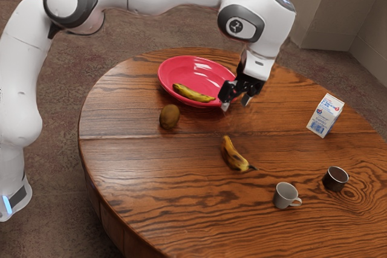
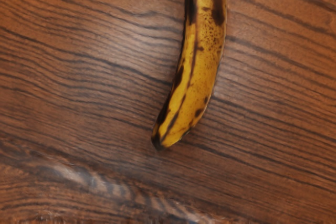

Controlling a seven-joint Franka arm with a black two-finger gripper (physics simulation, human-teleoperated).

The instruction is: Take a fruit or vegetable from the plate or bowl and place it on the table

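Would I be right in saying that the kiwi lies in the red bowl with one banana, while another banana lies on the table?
Not quite: the kiwi is on the table beside the red bowl, as the exterior view shows. One banana lies in the bowl, and another on the table.

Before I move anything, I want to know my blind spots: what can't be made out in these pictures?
- Red bowl, exterior view: part of its rim, hidden behind the gripper.
- Carton, exterior view: its small print, too small.
- Tabletop banana, wrist view: one end, cut off by the edge.
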